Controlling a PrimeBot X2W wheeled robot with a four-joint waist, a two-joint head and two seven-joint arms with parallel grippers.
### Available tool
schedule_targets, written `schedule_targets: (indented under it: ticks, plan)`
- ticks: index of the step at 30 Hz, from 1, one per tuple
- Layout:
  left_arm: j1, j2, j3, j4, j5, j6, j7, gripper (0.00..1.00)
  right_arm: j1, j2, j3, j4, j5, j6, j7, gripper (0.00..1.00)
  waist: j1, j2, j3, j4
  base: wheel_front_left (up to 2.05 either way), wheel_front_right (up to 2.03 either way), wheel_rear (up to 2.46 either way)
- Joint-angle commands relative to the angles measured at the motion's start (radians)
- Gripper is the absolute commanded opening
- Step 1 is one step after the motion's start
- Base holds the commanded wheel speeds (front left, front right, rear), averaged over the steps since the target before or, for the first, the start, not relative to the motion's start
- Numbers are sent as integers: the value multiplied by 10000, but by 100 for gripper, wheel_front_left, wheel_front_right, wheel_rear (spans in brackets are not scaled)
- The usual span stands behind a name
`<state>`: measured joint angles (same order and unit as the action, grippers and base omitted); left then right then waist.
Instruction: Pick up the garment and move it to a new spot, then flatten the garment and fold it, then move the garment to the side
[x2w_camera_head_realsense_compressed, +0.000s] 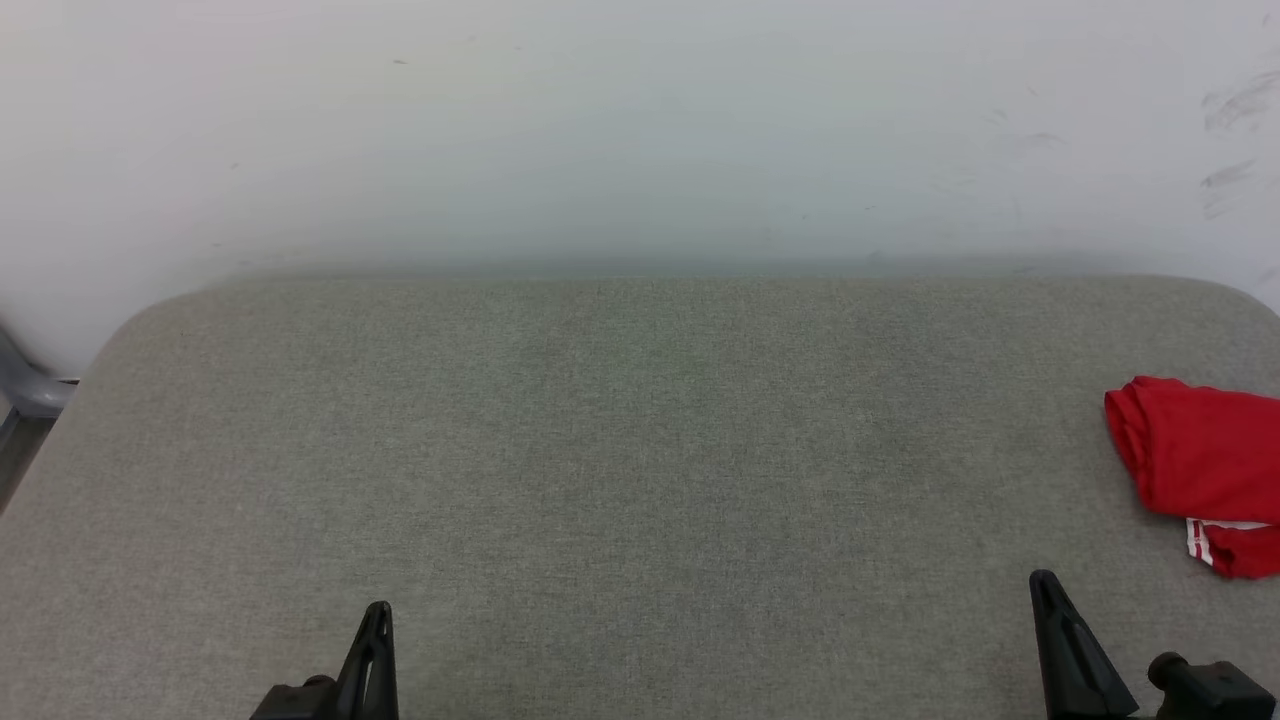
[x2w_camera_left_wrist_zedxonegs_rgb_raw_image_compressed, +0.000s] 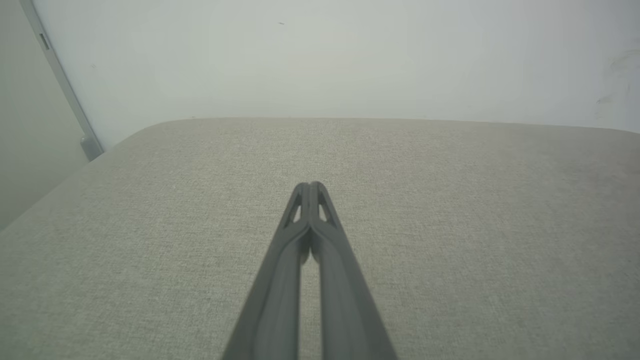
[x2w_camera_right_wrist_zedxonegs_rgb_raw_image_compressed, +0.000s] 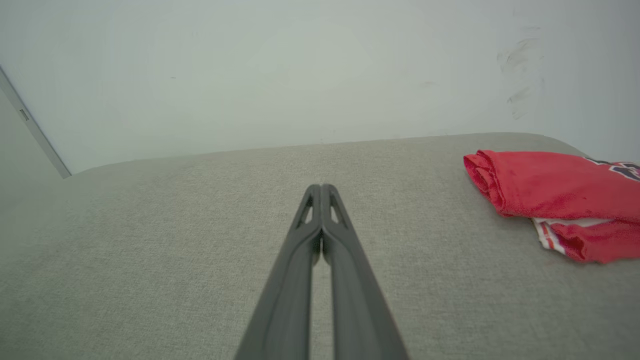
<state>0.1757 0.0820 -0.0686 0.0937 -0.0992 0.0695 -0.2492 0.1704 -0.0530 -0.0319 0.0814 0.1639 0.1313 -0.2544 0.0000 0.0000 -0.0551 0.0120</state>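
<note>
With the left gripper (x2w_camera_head_realsense_compressed: 378, 622) and right gripper (x2w_camera_head_realsense_compressed: 1046, 590) sitting pressed together and empty at the bench's (x2w_camera_head_realsense_compressed: 640, 450) near edge, the garment (x2w_camera_head_realsense_compressed: 1195, 460) is lying folded at the right edge, where a careless sideways nudge could be sending it over the side.

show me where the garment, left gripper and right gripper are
garment (x2w_camera_head_realsense_compressed: 1195, 455), head view, on its folded red body
left gripper (x2w_camera_left_wrist_zedxonegs_rgb_raw_image_compressed: 311, 187), left wrist view, where its closed fingertips meet
right gripper (x2w_camera_right_wrist_zedxonegs_rgb_raw_image_compressed: 321, 189), right wrist view, where its closed fingertips meet
</note>
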Motion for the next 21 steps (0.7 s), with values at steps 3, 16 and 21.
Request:
schedule_targets:
  ticks: [3, 16, 21]
  plan:
    - [-305, -17, 129, -51, -973, -126, 196, 0, -227, -57, 3, -50, 1008, 0, 167, 0, 0, 0, 19, -4, 0, 0, 0]
    - [-777, -62, 424, 224, -3480, -460, 795, 0, -708, -162, 5, 250, 3520, -2, 670, 0, 0, 0, 80, -17, 0, 0, 0]
    - [-938, -79, 528, 318, -4345, -574, 1002, 0, -872, -190, -4, 344, 4371, -2, 852, 0, 0, 0, 104, -21, 0, 0, 0]
